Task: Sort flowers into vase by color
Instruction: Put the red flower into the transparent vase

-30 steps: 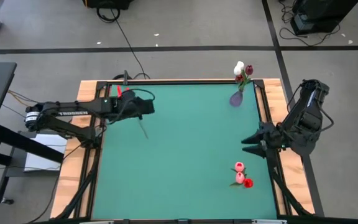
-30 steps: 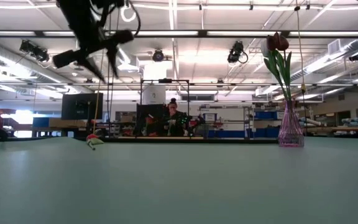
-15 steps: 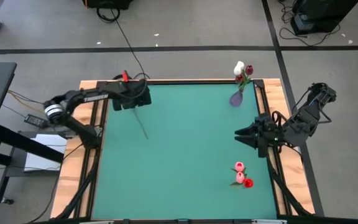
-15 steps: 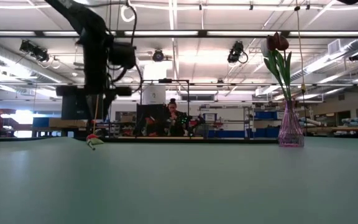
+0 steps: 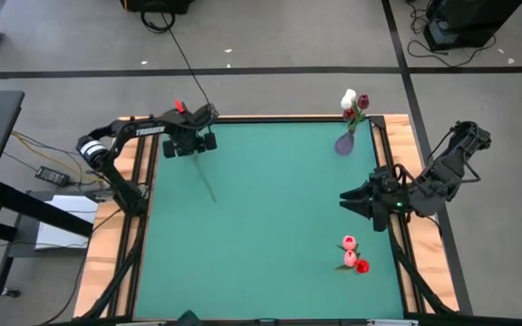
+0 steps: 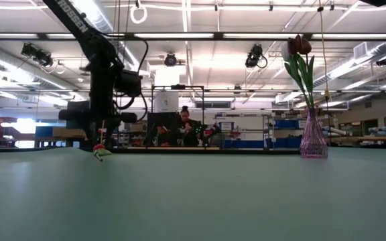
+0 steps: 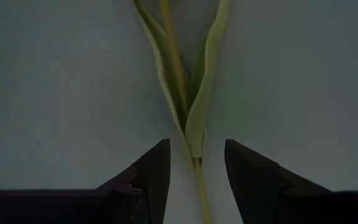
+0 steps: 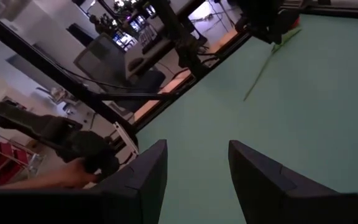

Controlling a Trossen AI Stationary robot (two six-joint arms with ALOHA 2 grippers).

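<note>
A tulip lies flat on the green table near its far left corner; its thin stem [image 5: 208, 186] points toward the middle and its small head [image 6: 99, 152] shows in the low view. My left gripper [image 5: 191, 144] hangs just above it, pointing down and open, one finger on either side of the stem [image 7: 196, 180] below the leaves [image 7: 191, 93]. My right gripper [image 5: 347, 199] waits open in the air at the table's right edge. A purple glass vase [image 5: 343, 143] at the far right holds a white tulip [image 5: 349, 97] and two dark red tulips [image 5: 362, 101].
Two pink tulips [image 5: 349, 244] and a red one [image 5: 362, 266] lie together on the table near its near right corner. The table's middle is bare green surface [image 5: 270, 208]. Wooden rails [image 5: 107, 272] edge the table. A person sits far behind it [image 6: 185, 127].
My left gripper has swung toward the table's far left corner, turned to point straight down and dropped from high up to just above the lying tulip. My right gripper has shifted slightly toward the table's left. The flowers have not moved.
</note>
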